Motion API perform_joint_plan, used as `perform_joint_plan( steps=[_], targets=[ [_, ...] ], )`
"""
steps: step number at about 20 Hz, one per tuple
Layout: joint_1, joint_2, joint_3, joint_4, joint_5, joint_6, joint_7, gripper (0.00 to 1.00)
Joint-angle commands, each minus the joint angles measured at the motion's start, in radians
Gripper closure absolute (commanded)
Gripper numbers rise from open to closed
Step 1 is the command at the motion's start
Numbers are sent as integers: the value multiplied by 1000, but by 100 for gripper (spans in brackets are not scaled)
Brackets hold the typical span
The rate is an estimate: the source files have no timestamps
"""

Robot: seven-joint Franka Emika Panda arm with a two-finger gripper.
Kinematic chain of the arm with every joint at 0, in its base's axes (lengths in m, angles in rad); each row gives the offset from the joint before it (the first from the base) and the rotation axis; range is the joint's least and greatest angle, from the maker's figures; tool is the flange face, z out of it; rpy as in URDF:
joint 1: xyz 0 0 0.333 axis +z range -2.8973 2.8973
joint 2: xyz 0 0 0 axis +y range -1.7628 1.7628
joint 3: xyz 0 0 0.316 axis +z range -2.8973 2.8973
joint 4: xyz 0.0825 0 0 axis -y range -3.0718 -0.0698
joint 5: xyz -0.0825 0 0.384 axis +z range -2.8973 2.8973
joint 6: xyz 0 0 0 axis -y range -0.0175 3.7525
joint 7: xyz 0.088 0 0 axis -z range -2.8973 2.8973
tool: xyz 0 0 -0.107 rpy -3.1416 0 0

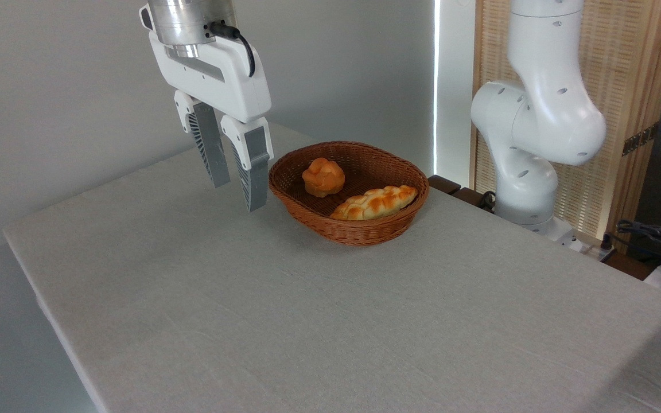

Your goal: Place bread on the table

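At about ten o'clock in the view, the end effector [238, 194] hangs above the desk [284, 321], its two ribbed grey fingers [211, 150] spread apart and gripping nothing. The desk is broad, rectangular, with a pale grey cloth-like surface. Just to the right sits an oval brown wicker basket [359, 229]. Inside, the bread [323, 176], round, knotted and glossy orange, lies toward eleven o'clock; a paler braided loaf [375, 202] lies toward four o'clock.

Glossy bread [323, 176] sits in a woven wicker basket [365, 226] on the matt, cloth-like table [307, 321].
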Motion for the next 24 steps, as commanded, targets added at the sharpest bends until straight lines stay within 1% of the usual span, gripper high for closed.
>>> perform_joint_plan(
  steps=[1,19,22,24],
  targets=[
    [-4,7,2,8,1,7,-10,0],
    [-5,-5,0,-14,-10,7,-8,0],
    [-5,-13,0,-27,-26,7,-8,0],
    [-7,-25,0,-41,-52,10,-6,0]
  ],
)
